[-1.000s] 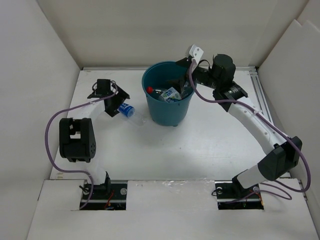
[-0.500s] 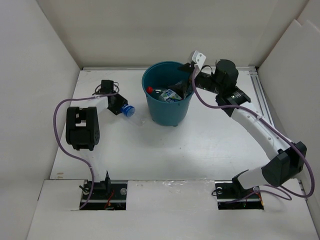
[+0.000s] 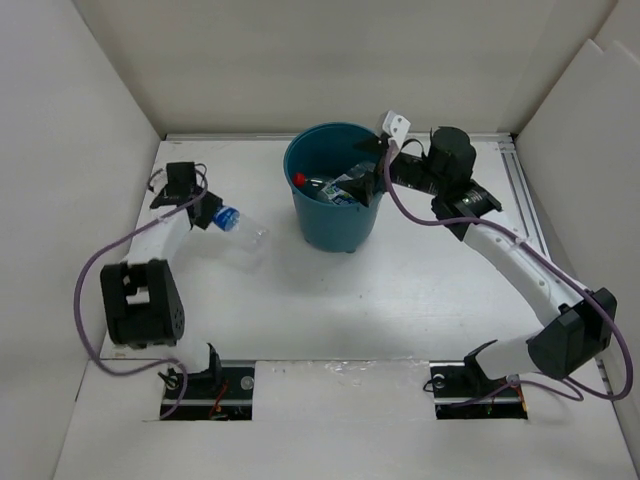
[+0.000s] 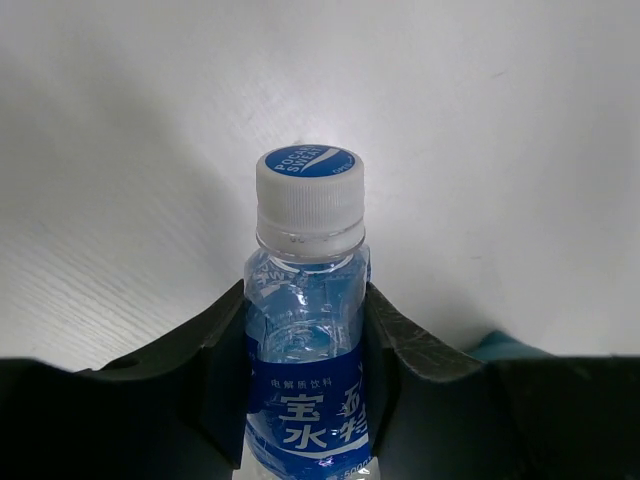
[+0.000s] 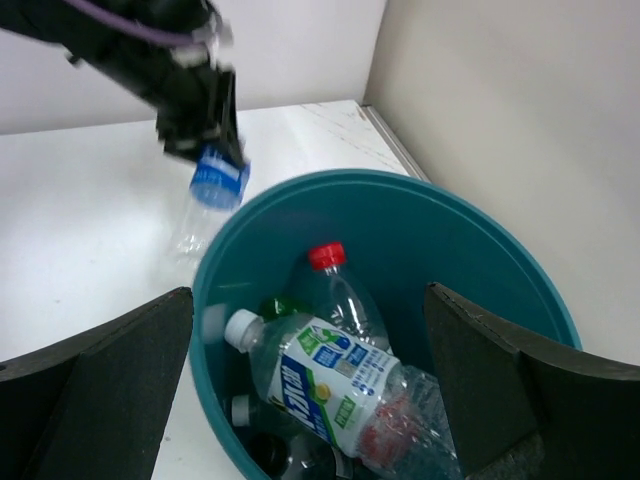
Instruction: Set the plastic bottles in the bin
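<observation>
Your left gripper (image 3: 203,210), clamped on the white-capped bottle (image 3: 243,228), has swung left, away from the upper-centre bin (image 3: 335,232) your wide-open right gripper (image 3: 362,178) hovers over, so the last drop-off looks delayed.

The left arm (image 3: 140,300) folds at its elbow in the lower left of the top view, and its forearm climbs to the upper left. There the left gripper (image 3: 208,212) points right, its jaws clamped on the upper body of a white-capped bottle (image 4: 305,330). The right arm (image 3: 520,260) bends at the far right edge and reaches to the upper centre. The right gripper (image 5: 310,400) points about level to the left, its fingers (image 5: 100,390) spread wide with nothing between them.
</observation>
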`<state>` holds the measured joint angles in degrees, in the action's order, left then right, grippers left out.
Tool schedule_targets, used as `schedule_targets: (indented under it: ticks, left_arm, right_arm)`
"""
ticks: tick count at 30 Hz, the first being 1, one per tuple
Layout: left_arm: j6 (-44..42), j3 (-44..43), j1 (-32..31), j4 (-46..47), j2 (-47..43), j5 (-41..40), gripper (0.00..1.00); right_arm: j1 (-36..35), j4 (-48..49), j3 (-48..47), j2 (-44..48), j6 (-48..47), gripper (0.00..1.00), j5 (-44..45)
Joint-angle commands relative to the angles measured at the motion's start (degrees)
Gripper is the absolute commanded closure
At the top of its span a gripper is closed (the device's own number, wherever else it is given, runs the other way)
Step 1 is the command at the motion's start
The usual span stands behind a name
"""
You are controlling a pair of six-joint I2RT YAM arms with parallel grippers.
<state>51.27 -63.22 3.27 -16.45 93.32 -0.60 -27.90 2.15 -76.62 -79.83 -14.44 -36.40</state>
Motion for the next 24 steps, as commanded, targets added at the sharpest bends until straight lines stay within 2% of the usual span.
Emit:
schedule_targets:
  ticks: [1,3,6,9,15,18,24]
  left_arm:
    - [-2.4,-0.9,-0.8,3.2,-13.8,-5.3,1.00]
    - [-6.6,-2.9,-2.7,6.2,-19.3,-5.3,1.00]
    - [-12.0,-8.3,-4.0,6.7,-23.1,-4.8,1.00]
    - [-15.7,-10.6,-4.0,9.1,-26.0,-1.0,1.00]
    - [-25.0,-8.2,-4.0,22.7,-36.7,13.4,1.00]
    - [-26.9,-6.0,-4.0,26.4,-41.0,20.6,1.00]
    - [-26.1,-2.2,-4.0,34.2,-47.3,29.9,1.00]
  right_arm:
    - [-2.9,4.0,-0.6,3.2,-0.6,0.00,-0.7]
    - [-4.1,4.0,-0.6,4.7,-0.6,0.00,0.3]
    - [-7.3,5.7,-1.7,5.2,-0.1,0.00,1.2]
    - [-11.2,6.5,-3.2,4.5,-0.1,0.00,1.9]
    - [-15.3,10.3,-6.6,-0.8,6.2,0.00,4.5]
    - [-16.7,13.9,-9.4,-4.6,11.4,0.00,3.1]
    - [-20.8,13.9,-15.9,-11.1,13.1,0.00,5.7]
